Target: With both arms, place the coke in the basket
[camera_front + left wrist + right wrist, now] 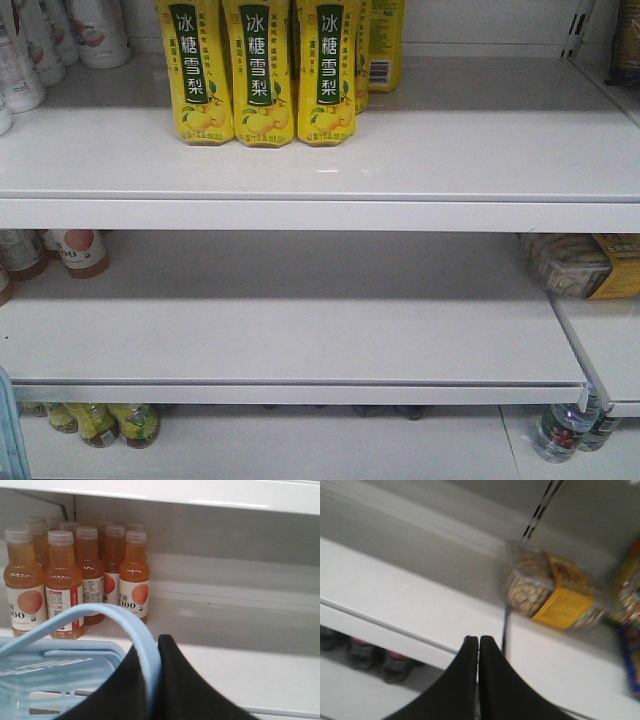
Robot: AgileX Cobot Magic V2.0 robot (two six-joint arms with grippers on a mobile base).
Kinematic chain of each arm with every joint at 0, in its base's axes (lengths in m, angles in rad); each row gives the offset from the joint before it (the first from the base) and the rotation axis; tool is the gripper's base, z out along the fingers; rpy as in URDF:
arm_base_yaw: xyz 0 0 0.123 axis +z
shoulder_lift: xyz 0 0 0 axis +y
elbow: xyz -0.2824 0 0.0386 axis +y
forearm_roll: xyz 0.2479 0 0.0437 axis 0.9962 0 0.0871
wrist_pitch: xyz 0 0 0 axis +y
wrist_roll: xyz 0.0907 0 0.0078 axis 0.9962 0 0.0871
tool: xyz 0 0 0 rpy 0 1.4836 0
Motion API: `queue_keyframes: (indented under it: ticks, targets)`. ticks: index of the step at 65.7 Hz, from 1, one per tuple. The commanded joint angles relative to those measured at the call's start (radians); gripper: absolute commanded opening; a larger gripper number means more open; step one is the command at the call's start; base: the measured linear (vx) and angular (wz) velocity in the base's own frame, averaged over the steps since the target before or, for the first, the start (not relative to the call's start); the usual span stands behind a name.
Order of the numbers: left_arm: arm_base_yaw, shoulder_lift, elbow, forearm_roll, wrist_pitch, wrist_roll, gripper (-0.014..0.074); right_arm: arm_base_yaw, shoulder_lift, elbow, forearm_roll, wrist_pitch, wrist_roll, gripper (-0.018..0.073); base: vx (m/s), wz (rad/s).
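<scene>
Basket in hand, no coke in sight

The left gripper (152, 680) is clamped on the light blue basket (45, 672) by its thin handle; the right gripper (478, 652) is pressed closed, empty. I see no all-red coke; a small capped bottle should be light, stiff, slick, best pinched mid-body. One basket, three yellow pear-drink cartons (262, 70) in front.

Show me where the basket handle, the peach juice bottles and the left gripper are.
basket handle (120, 614): left wrist view, top of the blue arch.
peach juice bottles (134, 577): left wrist view, front right bottle's body.
left gripper (157, 652): left wrist view, fingertips meeting around the handle.
</scene>
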Motion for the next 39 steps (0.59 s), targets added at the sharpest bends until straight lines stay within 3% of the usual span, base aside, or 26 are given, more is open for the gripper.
queue_keyframes:
  ticks: [1,5,10,20,29,39]
  targets:
    - [0.002,-0.02,-0.03,0.028,-0.171,0.021,-0.0006,-0.015,-0.053,0.009,-0.162,-0.11,-0.004,-0.0006,0.0,0.0]
    - [0.002,-0.021,-0.03,0.028,-0.171,0.021,-0.0006,-0.021,-0.049,0.009,-0.224,-0.152,-0.004,-0.0006,0.0,0.0]
    - [0.002,-0.021,-0.03,0.028,-0.171,0.021,-0.0006,-0.028,-0.05,0.009,-0.229,-0.192,-0.004,-0.0006,0.0,0.0]
    - [0.002,-0.021,-0.03,0.028,-0.171,0.021,-0.0006,-0.028,-0.05,0.009,-0.129,-0.219,-0.006,-0.0006,0.0,0.0]
    - [0.002,-0.021,-0.03,0.028,-0.171,0.021,-0.0006,-0.028,-0.05,0.009,-0.122,-0.214,-0.007,-0.0006,0.0,0.0]
    - [0.002,-0.021,-0.03,0.028,-0.171,0.021,-0.0006,-0.028,-0.05,0.009,-0.047,-0.229,-0.014,-0.0006,0.0,0.0]
